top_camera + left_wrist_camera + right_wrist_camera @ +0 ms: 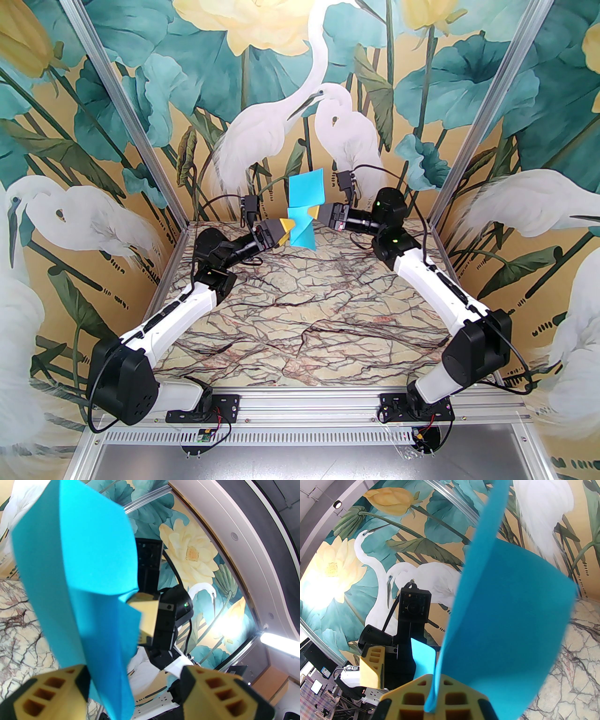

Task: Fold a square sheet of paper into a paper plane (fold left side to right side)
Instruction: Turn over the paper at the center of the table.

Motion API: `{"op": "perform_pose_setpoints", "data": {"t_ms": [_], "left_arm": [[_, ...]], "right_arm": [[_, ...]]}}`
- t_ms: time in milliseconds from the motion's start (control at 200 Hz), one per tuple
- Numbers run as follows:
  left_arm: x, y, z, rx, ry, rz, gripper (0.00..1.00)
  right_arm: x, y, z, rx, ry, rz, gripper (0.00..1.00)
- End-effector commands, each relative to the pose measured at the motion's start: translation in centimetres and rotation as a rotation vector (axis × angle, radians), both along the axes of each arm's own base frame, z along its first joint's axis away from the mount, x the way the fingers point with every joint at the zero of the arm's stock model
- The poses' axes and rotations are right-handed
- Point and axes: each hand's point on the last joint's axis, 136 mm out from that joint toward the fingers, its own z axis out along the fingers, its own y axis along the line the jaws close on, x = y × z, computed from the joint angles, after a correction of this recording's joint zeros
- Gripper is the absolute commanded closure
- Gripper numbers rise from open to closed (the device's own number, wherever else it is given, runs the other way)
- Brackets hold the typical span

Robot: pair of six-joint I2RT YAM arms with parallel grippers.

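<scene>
Veined marble tabletop (300, 328) amid egret murals (262, 131); right pincer (315, 214) clenched on paper (304, 187), left pincer (288, 232) agape.

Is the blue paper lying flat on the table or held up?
Held up: the paper stands upright above the marble table, pinched in the shut right claw.

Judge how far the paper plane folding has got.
Done: the square sheet of paper is up off the table, already creased. In hand: the right end effector pinches it; the left end effector stands open around its lower part. Remaining: the dart shape, not yet formed.
</scene>
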Motion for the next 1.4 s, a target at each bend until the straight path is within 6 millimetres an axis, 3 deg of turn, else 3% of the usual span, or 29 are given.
{"op": "perform_pose_setpoints", "data": {"t_ms": [0,200,570,705,785,885,975,1120,1205,1395], "left_arm": [[-0.2,-0.3,0.4,0.005,-0.023,-0.009,0.4],[0.1,-0.3,0.0,0.015,-0.013,0.01,0.66],[0.4,-0.1,-1.1,0.061,0.001,0.048,0.96],[0.5,0.2,-2.1,0.12,0.008,0.084,1.0],[0.6,0.7,-3.6,0.203,0.017,0.132,1.0],[0.5,1.5,-6.5,0.367,0.039,0.196,1.0],[0.0,2.1,-10.6,0.579,0.083,0.242,1.0],[-1.6,3.0,-17.4,1.025,0.147,0.292,1.0],[-2.7,3.2,-20.4,1.31,0.152,0.322,1.0],[-4.2,3.6,-25.2,1.885,0.174,0.407,1.0]], "right_arm": [[-0.4,0.4,0.3,0.03,-0.003,0.028,1.0],[-0.4,0.3,-0.2,0.018,0.01,0.027,0.96],[0.1,-0.1,-1.0,-0.012,0.021,-0.016,0.68],[0.9,-1.3,-2.2,-0.063,0.047,-0.084,0.56],[1.9,-3.1,-3.7,-0.126,0.081,-0.175,0.52],[3.6,-7.3,-7.3,-0.269,0.17,-0.384,0.48],[4.3,-11.6,-11.3,-0.443,0.261,-0.552,0.45],[3.7,-17.3,-16.8,-0.707,0.373,-0.746,0.36],[3.1,-20.0,-19.5,-0.827,0.424,-0.831,0.28],[1.8,-24.4,-22.9,-0.972,0.485,-0.979,0.13]]}}
